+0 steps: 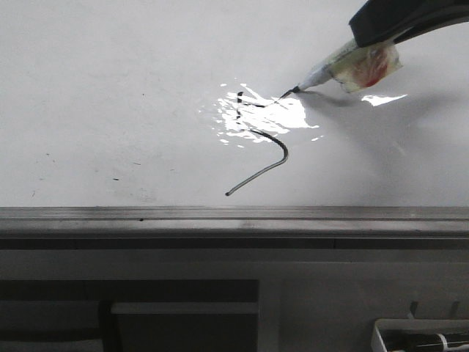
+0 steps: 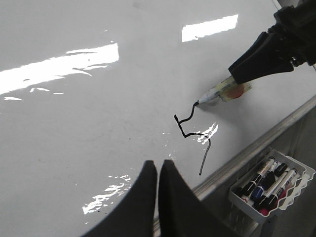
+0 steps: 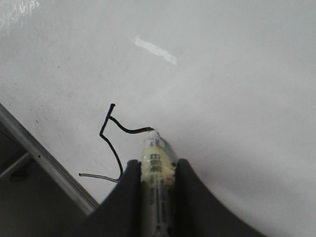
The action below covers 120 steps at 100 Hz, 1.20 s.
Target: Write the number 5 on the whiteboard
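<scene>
The number 5 [image 1: 260, 136] is a thin black line on the whiteboard [image 1: 110, 88], with a top stroke, short vertical and a hook with a long tail. It also shows in the left wrist view [image 2: 190, 131] and the right wrist view [image 3: 111, 140]. My right gripper [image 3: 157, 165] is shut on a marker [image 1: 352, 67], whose tip [image 1: 287, 93] touches the end of the top stroke. My left gripper [image 2: 158, 165] is shut and empty, hovering over the board near its front rail.
The grey metal edge rail [image 1: 234, 214] runs along the board's front. A small white tray [image 2: 291, 190] with several markers hangs below the rail at the right; it also shows in the front view [image 1: 381, 334].
</scene>
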Each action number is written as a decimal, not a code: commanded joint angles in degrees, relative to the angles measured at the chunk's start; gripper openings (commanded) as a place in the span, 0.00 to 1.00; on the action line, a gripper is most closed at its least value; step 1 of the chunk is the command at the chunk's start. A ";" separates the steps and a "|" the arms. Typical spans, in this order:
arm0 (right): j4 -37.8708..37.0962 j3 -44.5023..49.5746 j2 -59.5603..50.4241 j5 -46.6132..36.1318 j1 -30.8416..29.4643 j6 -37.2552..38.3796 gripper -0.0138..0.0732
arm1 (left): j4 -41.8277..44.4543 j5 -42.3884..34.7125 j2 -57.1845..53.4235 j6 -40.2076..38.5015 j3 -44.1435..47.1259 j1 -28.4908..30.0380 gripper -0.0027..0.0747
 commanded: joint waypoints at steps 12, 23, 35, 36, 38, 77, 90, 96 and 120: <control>-0.53 -2.28 -6.63 3.21 1.75 -0.32 0.09 | -1.16 -2.13 1.29 -0.52 -2.28 0.13 0.19; -0.53 -2.28 -8.76 5.99 4.21 -0.65 0.09 | -1.16 3.10 5.48 -0.38 -5.24 0.13 0.45; -0.53 -2.28 -8.73 8.03 9.18 -4.90 0.09 | -1.32 11.17 12.41 5.92 -10.34 0.13 0.51; -0.53 -2.28 -8.60 8.03 9.53 -5.11 0.09 | -1.33 12.03 13.31 6.82 -10.95 0.13 0.51; -0.53 -2.28 -8.59 8.11 10.62 -5.86 0.09 | -1.84 12.74 14.66 8.35 -11.58 0.03 0.51; -4.80 -2.28 -3.69 1.34 28.82 -9.29 0.09 | -8.48 20.12 33.17 25.91 -22.82 -9.18 0.51; -4.90 -2.28 -3.02 -0.72 31.06 -9.29 0.09 | -8.48 20.12 37.77 25.91 -24.42 -11.93 0.51; -4.90 -2.28 -2.95 -0.85 31.48 -9.29 0.09 | -8.61 20.12 39.32 25.91 -24.63 -12.79 0.51; -4.90 -2.28 -2.95 0.42 31.52 -9.29 0.09 | -9.79 18.93 42.70 25.91 -25.38 -13.17 0.33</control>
